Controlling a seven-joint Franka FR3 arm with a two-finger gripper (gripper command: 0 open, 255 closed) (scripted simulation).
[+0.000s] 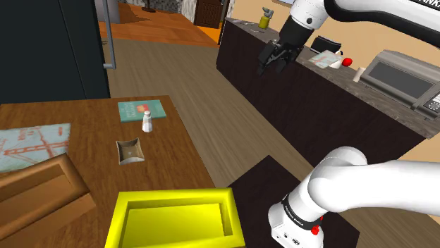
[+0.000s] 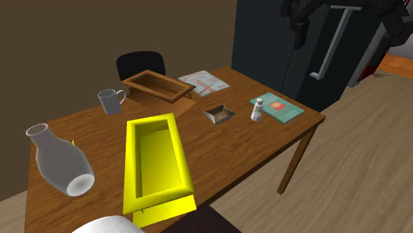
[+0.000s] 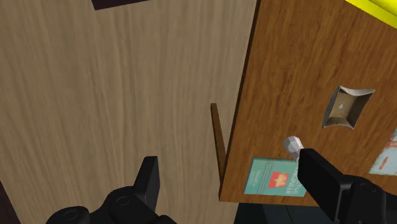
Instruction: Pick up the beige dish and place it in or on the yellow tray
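The beige dish (image 1: 130, 151) is small and square with raised corners, and it rests on the wooden table (image 1: 176, 151) between a white shaker (image 1: 147, 122) and the yellow tray (image 1: 176, 218). The second exterior view has the dish (image 2: 220, 113) right of the long yellow tray (image 2: 155, 162). My gripper (image 1: 273, 60) hangs open and empty high over the floor beyond the table, near a dark counter. In the wrist view the gripper (image 3: 235, 181) looks down on the floor, with the dish (image 3: 347, 106) off beyond its right finger (image 3: 321, 175).
A teal book (image 2: 278, 107) and the shaker (image 2: 257, 109) lie near the table's corner. A wooden box (image 2: 157, 86), a mug (image 2: 110, 100), a tipped grey vase (image 2: 59, 162) and a map sheet (image 1: 32, 144) share the table. A dark counter with a microwave (image 1: 398, 77) stands behind.
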